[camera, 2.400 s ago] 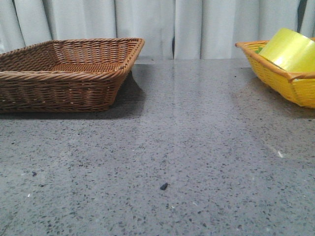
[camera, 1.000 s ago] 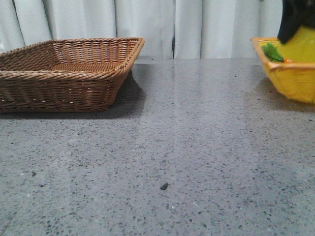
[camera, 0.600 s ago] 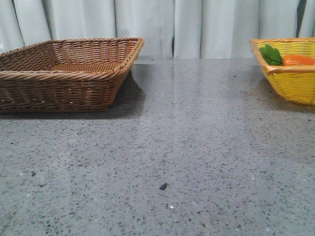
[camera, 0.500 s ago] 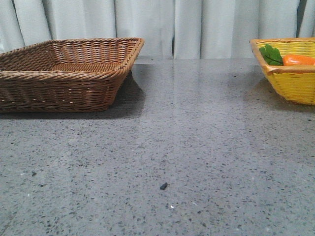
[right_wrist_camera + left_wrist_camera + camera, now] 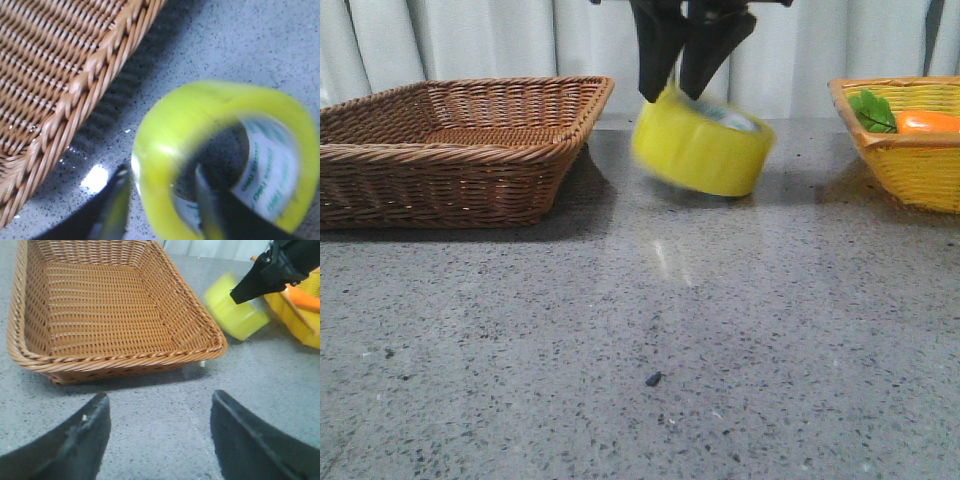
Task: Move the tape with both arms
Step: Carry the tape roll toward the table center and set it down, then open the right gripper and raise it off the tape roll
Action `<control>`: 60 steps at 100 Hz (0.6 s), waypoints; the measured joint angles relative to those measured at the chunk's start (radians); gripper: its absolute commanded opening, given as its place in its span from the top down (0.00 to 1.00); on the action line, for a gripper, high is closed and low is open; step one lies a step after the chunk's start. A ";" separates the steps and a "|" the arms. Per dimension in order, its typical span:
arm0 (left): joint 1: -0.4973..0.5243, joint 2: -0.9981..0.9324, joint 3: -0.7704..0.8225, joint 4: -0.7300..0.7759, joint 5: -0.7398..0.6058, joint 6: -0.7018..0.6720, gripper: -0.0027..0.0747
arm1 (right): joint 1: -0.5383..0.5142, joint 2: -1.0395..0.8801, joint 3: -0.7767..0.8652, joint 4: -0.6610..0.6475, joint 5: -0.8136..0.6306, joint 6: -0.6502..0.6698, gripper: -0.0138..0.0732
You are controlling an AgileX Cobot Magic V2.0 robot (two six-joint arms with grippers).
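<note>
The yellow tape roll [image 5: 701,145] is tilted and blurred above the table's middle back, just right of the brown wicker basket [image 5: 450,140]. My right gripper [image 5: 680,85] comes down from above and is opening at the roll's wall, one finger outside and one inside the white core with green lettering [image 5: 267,170]. The roll [image 5: 165,165] fills the right wrist view, and it also shows in the left wrist view [image 5: 235,312]. My left gripper [image 5: 160,412] is open and empty, low over the table in front of the brown basket [image 5: 100,310].
A yellow wicker basket [image 5: 905,160] at the back right holds an orange carrot-like thing [image 5: 926,122] and green leaves [image 5: 870,108]. A small dark speck [image 5: 652,379] lies on the grey table near the front. Curtains hang behind.
The tape left the yellow basket, went out of view, and now is in the air at my opening right gripper at the table's middle back. The yellow basket shifted a little.
</note>
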 measured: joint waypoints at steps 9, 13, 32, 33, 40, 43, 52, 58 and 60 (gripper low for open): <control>0.000 0.000 -0.021 -0.017 0.002 0.001 0.49 | 0.000 -0.037 0.000 0.000 0.040 0.002 0.42; 0.000 0.000 -0.037 -0.021 0.002 0.002 0.51 | 0.000 -0.063 0.000 0.004 0.055 0.002 0.52; 0.000 0.039 -0.151 -0.034 -0.014 0.064 0.61 | 0.000 -0.320 0.000 0.094 0.083 -0.018 0.91; 0.000 0.043 -0.156 -0.033 -0.014 0.067 0.63 | 0.001 -0.344 0.000 0.102 0.083 -0.018 0.91; -0.004 0.090 -0.210 -0.055 -0.021 0.076 0.70 | 0.001 -0.469 0.013 0.129 0.090 -0.027 0.91; -0.010 0.106 -0.224 -0.064 -0.020 0.083 0.73 | 0.001 -0.519 0.025 0.135 0.092 -0.027 0.91; -0.049 0.186 -0.282 -0.090 -0.023 0.137 0.85 | 0.001 -0.684 0.098 0.139 0.098 -0.035 0.91; -0.089 0.260 -0.325 -0.105 -0.025 0.179 0.93 | 0.001 -0.798 0.174 0.128 0.093 -0.046 0.92; -0.099 0.276 -0.334 -0.107 -0.025 0.188 0.96 | 0.001 -0.837 0.204 0.124 0.087 -0.049 0.92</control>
